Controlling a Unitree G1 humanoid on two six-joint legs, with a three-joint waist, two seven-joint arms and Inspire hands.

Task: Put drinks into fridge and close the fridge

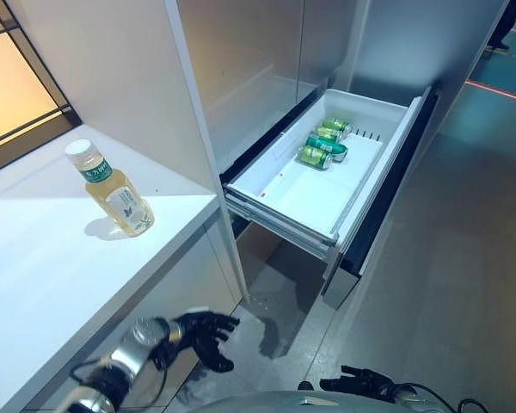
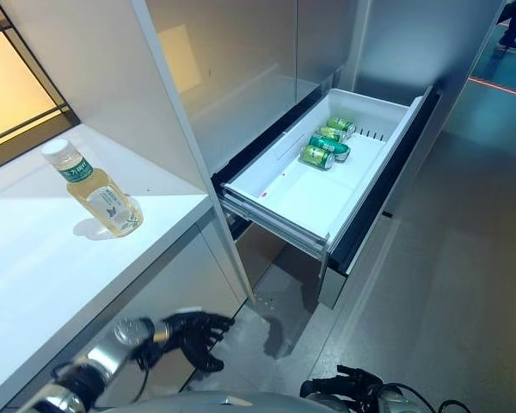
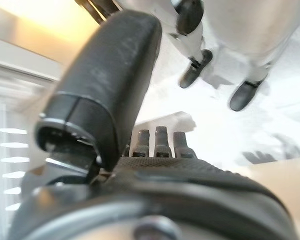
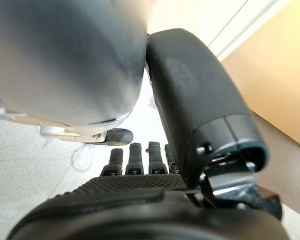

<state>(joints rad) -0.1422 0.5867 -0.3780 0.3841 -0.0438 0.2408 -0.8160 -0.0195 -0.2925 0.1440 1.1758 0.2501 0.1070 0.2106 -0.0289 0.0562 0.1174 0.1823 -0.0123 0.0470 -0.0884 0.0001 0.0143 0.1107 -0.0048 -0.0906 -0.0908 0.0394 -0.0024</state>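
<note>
Nearest, low at the bottom of the head views, the left robot hand [image 1: 205,335] hangs below the edge of the counter [image 1: 43,284] with its dark fingers spread and relaxed, holding nothing and touching nothing. Its own wrist view shows the thumb [image 3: 102,95] standing out and the fingers in a straight row past the palm, with floor and part of the robot's own body beyond. The right robot hand [image 1: 361,381] sits at the bottom edge, over the grey floor [image 1: 447,284], fingers also loosely extended and empty; its wrist view shows the same straight row of fingertips [image 4: 135,155] with nothing between them and the thumb.

Further out, on the white counter at the left, 1 bottle [image 1: 112,191] of pale yellow drink stands upright with a white cap and a green-and-white label. It is well apart from both hands and near the counter's front edge, just beside the tall white panel [image 1: 138,95] that rises behind it.

Beyond the counter's corner, the fridge drawer [image 1: 279,202] is pulled out wide, a white tray with a dark front. The near part of the tray is bare. At its far end lie 4 green cans [image 1: 325,143], on their sides, close together in a row, beside the drawer's back wall.
</note>
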